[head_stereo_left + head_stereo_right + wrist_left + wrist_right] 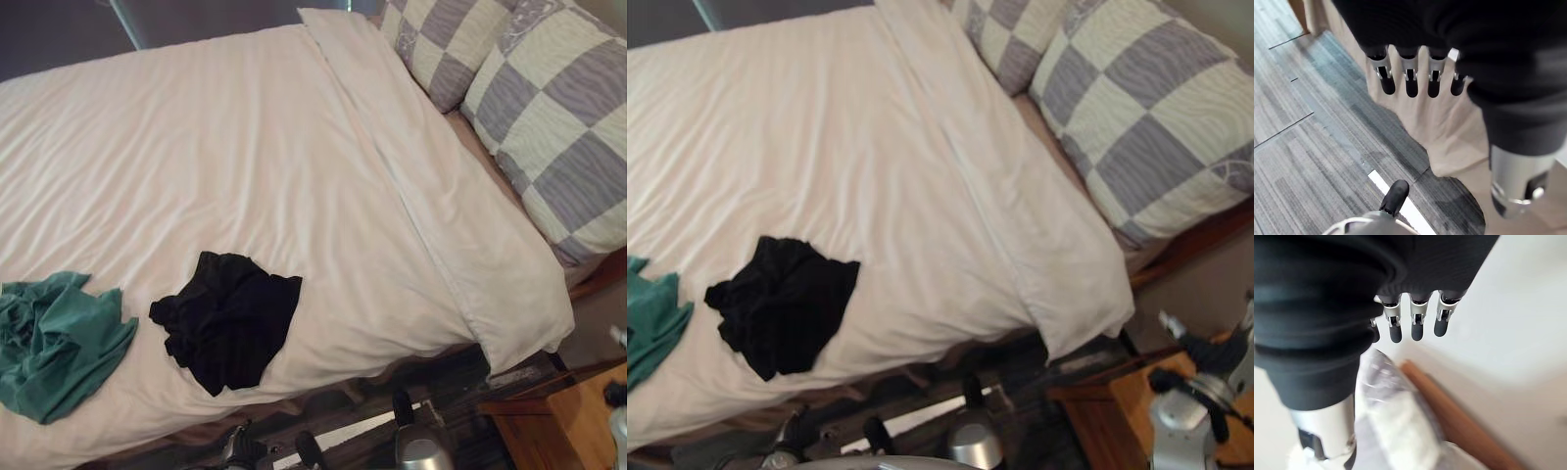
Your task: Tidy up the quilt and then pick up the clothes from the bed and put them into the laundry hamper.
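A white quilt [245,157] lies spread flat over the bed, with a folded band [431,206] running along the pillow end. A crumpled black garment [227,318] rests on the quilt near the bed's near edge. A bunched teal garment [54,338] lies to its left. My left hand [1411,81] hangs with straight fingers, holding nothing, over the grey floor beside the beige bed skirt [1440,127]. My right hand [1418,323] is also open and holds nothing, near a pillow corner [1396,416] and the wooden bed frame [1449,411].
Two grey and cream checked pillows [558,127] lean at the head of the bed on the right. A wooden nightstand [568,421] stands at the lower right. Grey plank floor [1303,161] runs along the bed's near side.
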`<state>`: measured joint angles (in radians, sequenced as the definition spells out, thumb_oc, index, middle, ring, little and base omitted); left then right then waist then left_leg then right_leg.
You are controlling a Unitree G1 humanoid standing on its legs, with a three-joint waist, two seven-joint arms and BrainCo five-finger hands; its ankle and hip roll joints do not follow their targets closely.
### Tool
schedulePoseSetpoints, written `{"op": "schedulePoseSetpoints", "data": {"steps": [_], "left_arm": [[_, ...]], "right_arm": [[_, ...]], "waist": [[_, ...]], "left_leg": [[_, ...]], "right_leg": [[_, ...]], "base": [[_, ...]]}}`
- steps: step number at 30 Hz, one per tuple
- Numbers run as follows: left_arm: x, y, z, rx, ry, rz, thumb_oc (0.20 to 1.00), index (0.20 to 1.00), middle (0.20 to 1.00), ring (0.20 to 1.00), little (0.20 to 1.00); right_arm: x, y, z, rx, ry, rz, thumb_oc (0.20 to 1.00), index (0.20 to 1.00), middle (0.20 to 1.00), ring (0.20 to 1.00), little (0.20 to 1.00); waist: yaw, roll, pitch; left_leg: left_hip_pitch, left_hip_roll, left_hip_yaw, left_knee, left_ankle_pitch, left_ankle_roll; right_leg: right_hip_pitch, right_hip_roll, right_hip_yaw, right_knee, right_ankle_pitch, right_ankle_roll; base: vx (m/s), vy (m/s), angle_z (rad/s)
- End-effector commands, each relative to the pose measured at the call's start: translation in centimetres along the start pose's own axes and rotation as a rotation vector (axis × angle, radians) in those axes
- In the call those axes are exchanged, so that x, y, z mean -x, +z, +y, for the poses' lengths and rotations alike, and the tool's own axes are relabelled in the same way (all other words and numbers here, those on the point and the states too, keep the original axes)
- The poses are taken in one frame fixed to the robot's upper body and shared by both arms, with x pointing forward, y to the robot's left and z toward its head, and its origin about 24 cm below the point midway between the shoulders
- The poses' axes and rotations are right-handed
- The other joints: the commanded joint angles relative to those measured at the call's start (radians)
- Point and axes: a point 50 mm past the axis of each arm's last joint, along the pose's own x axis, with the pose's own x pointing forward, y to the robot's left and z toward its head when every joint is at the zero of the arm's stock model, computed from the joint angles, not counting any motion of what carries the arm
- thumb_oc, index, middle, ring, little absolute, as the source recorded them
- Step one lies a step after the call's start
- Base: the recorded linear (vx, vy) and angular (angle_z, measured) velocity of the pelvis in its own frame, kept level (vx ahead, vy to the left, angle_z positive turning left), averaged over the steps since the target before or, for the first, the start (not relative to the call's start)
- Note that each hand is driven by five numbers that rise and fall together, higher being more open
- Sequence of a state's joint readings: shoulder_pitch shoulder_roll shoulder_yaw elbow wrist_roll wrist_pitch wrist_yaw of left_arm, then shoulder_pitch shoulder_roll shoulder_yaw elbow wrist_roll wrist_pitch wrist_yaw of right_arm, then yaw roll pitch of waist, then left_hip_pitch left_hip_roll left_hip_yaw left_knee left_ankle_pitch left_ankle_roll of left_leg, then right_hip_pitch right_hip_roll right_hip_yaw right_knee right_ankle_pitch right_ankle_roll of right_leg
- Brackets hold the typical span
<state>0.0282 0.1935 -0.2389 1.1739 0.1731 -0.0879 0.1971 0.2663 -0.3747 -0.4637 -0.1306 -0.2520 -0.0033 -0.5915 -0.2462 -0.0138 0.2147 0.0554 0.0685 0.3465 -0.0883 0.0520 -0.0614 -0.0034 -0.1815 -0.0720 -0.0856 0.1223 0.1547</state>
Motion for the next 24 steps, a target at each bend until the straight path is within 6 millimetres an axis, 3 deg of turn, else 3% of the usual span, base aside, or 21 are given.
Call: {"op": "schedulePoseSetpoints", "data": {"steps": [1, 3, 5, 7, 8, 10, 12, 13, 14, 15, 16, 19, 20, 22, 23, 24], "left_arm": [[-0.6, 1.6, 1.7, -0.061, 0.018, -0.07, 1.0, 1.0, 1.0, 1.0, 1.0], [-0.7, 2.2, 2.4, -0.073, 0.027, -0.101, 1.0, 1.0, 1.0, 1.0, 1.0], [-1.0, 3.7, 3.5, -0.063, 0.058, -0.151, 1.0, 1.0, 1.0, 1.0, 1.0], [-1.2, 4.7, 4.1, -0.053, 0.076, -0.18, 1.0, 1.0, 1.0, 1.0, 1.0], [-1.3, 6.0, 4.7, -0.047, 0.104, -0.214, 1.0, 1.0, 1.0, 1.0, 1.0], [-1.4, 6.5, 5.1, -0.037, 0.122, -0.219, 1.0, 1.0, 1.0, 1.0, 1.0], [-1.5, 6.4, 6.0, 0.009, 0.165, -0.201, 1.0, 1.0, 1.0, 1.0, 1.0], [-1.6, 6.4, 6.1, 0.01, 0.166, -0.201, 1.0, 1.0, 1.0, 1.0, 1.0], [-1.6, 6.3, 6.3, 0.029, 0.178, -0.193, 1.0, 1.0, 1.0, 1.0, 1.0], [-1.5, 6.0, 6.7, 0.054, 0.201, -0.179, 1.0, 1.0, 1.0, 1.0, 1.0], [-1.5, 6.0, 6.8, 0.054, 0.202, -0.179, 1.0, 1.0, 1.0, 1.0, 1.0], [-1.5, 5.3, 7.1, 0.068, 0.229, -0.146, 1.0, 1.0, 1.0, 1.0, 1.0], [-1.5, 4.7, 6.8, 0.072, 0.24, -0.126, 1.0, 1.0, 1.0, 1.0, 1.0], [-1.4, 4.4, 6.4, 0.081, 0.24, -0.111, 1.0, 1.0, 1.0, 1.0, 1.0], [-1.4, 4.3, 5.8, 0.094, 0.228, -0.103, 1.0, 1.0, 1.0, 1.0, 1.0], [-1.4, 4.3, 5.5, 0.093, 0.22, -0.1, 1.0, 1.0, 1.0, 1.0, 1.0]], "right_arm": [[-3.2, 8.8, 0.4, -0.138, -0.094, -0.432, 0.2, 0.2, 0.2, 0.2, 0.2], [-4.2, 11.0, 1.7, -0.097, -0.066, -0.542, 0.2, 0.2, 0.2, 0.2, 0.2], [-6.4, 12.8, 3.1, -0.014, -0.069, -0.608, 0.2, 0.2, 0.2, 0.2, 0.2], [-7.5, 13.7, 4.0, 0.021, -0.071, -0.623, 0.2, 0.2, 0.2, 0.2, 0.2], [-8.5, 14.3, 5.4, 0.015, -0.053, -0.595, 0.2, 0.2, 0.2, 0.2, 0.2], [-8.8, 14.2, 6.3, 0.0, -0.035, -0.555, 0.2, 0.2, 0.2, 0.2, 0.2], [-8.2, 10.6, 8.9, 0.061, 0.073, -0.411, 0.2, 0.2, 0.2, 0.2, 0.2], [-8.2, 10.6, 9.0, 0.059, 0.073, -0.411, 0.2, 0.2, 0.2, 0.2, 0.2], [-7.3, 8.2, 10.1, 0.098, 0.141, -0.33, 0.2, 0.2, 0.2, 0.2, 0.2], [-5.3, 4.2, 11.5, 0.148, 0.247, -0.184, 0.2, 0.2, 0.2, 0.2, 0.2], [-5.3, 4.3, 11.6, 0.147, 0.247, -0.184, 0.2, 0.2, 0.2, 0.2, 0.2], [-0.7, -1.6, 13.2, 0.177, 0.388, 0.082, 0.2, 0.2, 0.2, 0.2, 0.2], [3.4, -5.7, 13.8, 0.207, 0.49, 0.298, 0.2, 0.2, 0.2, 0.2, 0.2], [7.7, -8.6, 14.0, 0.231, 0.597, 0.476, 0.2, 0.2, 0.2, 0.2, 0.2], [12.5, -11.2, 13.4, 0.269, 0.731, 0.65, 0.2, 0.2, 0.2, 0.2, 0.2], [14.3, -12.0, 13.1, 0.28, 0.786, 0.709, 0.2, 0.2, 0.2, 0.2, 0.2]], "waist": [[0.068, -0.031, 0.02], [0.095, -0.038, 0.03], [0.127, -0.045, 0.065], [0.138, -0.047, 0.086], [0.157, -0.051, 0.121], [0.161, -0.048, 0.139], [0.163, -0.037, 0.176], [0.162, -0.038, 0.17], [0.162, -0.034, 0.185], [0.157, -0.029, 0.206], [0.157, -0.03, 0.202], [0.148, -0.025, 0.231], [0.145, -0.021, 0.244], [0.141, -0.022, 0.243], [0.137, -0.024, 0.235], [0.137, -0.027, 0.225]], "left_leg": [[0.033, 0.026, -0.067, 0.051, -0.165, 0.024], [0.013, 0.026, -0.077, 0.063, -0.158, 0.022], [-0.039, 0.032, -0.1, 0.12, -0.167, 0.014], [-0.088, 0.035, -0.113, 0.168, -0.167, 0.01], [-0.145, 0.04, -0.128, 0.23, -0.17, 0.002], [-0.182, 0.047, -0.134, 0.273, -0.177, -0.003], [-0.246, 0.066, -0.138, 0.355, -0.196, -0.013], [-0.256, 0.065, -0.138, 0.356, -0.193, -0.012], [-0.273, 0.071, -0.138, 0.384, -0.207, -0.014], [-0.325, 0.084, -0.14, 0.455, -0.229, -0.02], [-0.332, 0.083, -0.14, 0.455, -0.226, -0.019], [-0.385, 0.1, -0.142, 0.547, -0.259, -0.021], [-0.388, 0.107, -0.138, 0.578, -0.273, -0.016], [-0.358, 0.102, -0.135, 0.551, -0.273, -0.007], [-0.316, 0.086, -0.136, 0.5, -0.264, 0.004], [-0.288, 0.072, -0.139, 0.462, -0.257, 0.009]], "right_leg": [[-0.042, -0.047, -0.028, 0.086, -0.116, 0.063], [-0.05, -0.05, -0.033, 0.087, -0.113, 0.059], [-0.07, -0.053, -0.037, 0.108, -0.124, 0.054], [-0.094, -0.055, -0.037, 0.127, -0.125, 0.047], [-0.13, -0.056, -0.036, 0.162, -0.139, 0.036], [-0.159, -0.057, -0.039, 0.197, -0.152, 0.029], [-0.229, -0.06, -0.042, 0.291, -0.176, 0.023], [-0.239, -0.061, -0.041, 0.291, -0.173, 0.022], [-0.259, -0.065, -0.041, 0.322, -0.189, 0.021], [-0.311, -0.073, -0.043, 0.39, -0.206, 0.015], [-0.317, -0.073, -0.042, 0.389, -0.203, 0.014], [-0.375, -0.078, -0.041, 0.475, -0.227, 0.01], [-0.384, -0.082, -0.041, 0.507, -0.237, 0.01], [-0.356, -0.085, -0.041, 0.481, -0.229, 0.012], [-0.302, -0.089, -0.051, 0.421, -0.209, 0.016], [-0.269, -0.092, -0.06, 0.382, -0.193, 0.02]], "base": [[0.0, 0.0, 0.0], [-0.01, -0.044, 0.01], [-0.08, -0.086, 0.1], [-0.15, -0.1, 0.3], [-0.17, -0.144, 0.39], [-0.08, -0.097, 0.3], [-0.04, -0.061, 0.26], [-0.03, -0.028, 0.11], [-0.06, -0.042, 0.06], [-0.05, -0.041, 0.01], [-0.07, -0.02, 0.04], [-0.08, 0.037, 0.01], [-0.06, 0.122, -0.04], [0.02, 0.156, -0.02], [0.08, 0.171, -0.04], [0.06, 0.121, 0.0]]}}
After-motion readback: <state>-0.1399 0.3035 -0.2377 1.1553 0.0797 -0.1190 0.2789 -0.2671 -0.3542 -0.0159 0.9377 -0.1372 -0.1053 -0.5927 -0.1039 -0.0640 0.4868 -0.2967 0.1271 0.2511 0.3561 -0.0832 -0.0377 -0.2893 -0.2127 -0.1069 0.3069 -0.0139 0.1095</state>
